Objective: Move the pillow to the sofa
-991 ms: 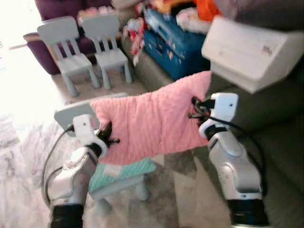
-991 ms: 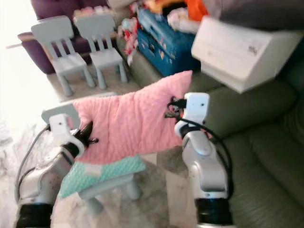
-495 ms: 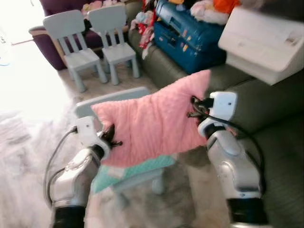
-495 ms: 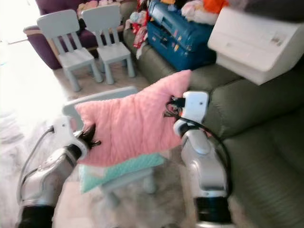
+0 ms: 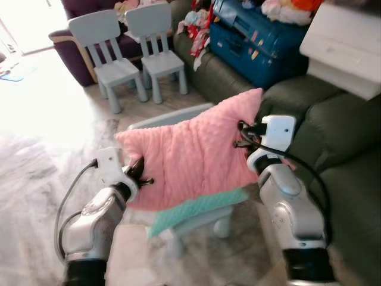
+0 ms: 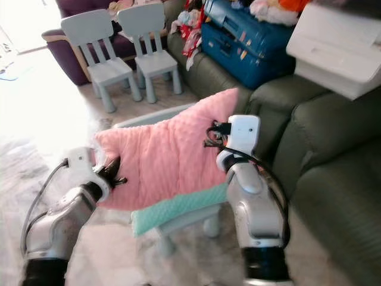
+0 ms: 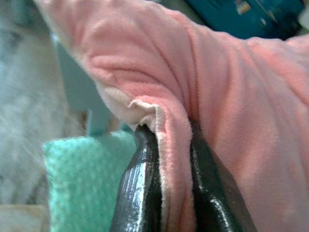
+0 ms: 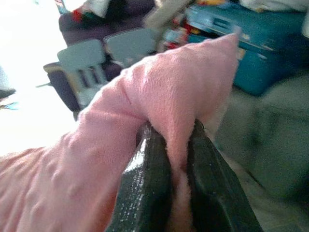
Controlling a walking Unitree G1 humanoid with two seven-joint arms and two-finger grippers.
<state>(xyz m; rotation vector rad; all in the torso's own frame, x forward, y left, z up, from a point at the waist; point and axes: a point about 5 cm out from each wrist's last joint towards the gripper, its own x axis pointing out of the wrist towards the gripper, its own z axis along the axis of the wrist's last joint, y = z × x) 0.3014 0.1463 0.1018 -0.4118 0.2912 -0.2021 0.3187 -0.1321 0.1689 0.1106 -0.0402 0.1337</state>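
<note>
I held both silver arms raised and bent in front of me, forearms reaching forward at about the same height. My left gripper (image 5: 138, 176) was clamped on the lower left edge of the soft pink dimpled fabric pillow (image 5: 190, 164); its two black fingers (image 7: 140, 193) pinched a fold of the seam between them. My right gripper (image 5: 245, 136) was clenched on the pillow's right side, near its upper corner, with plush fabric bunched between those fingers (image 8: 145, 188).

The pillow hung stretched in the air between my two grippers, its right corner riding higher than the left, so it sloped. Its surface was fuzzy, covered in small raised dots, with soft creases running across it. It hung over a small pale blue child's chair (image 5: 196, 217) topped with a mint green dotted cushion (image 5: 196, 207), and just beside the dark green leather sofa (image 5: 333, 137) on my right.

Two more pale blue child's chairs (image 5: 128, 47) stood farther back on the marbled floor (image 5: 30, 179). A blue suitcase (image 5: 262, 36) lay on the sofa's far end.
</note>
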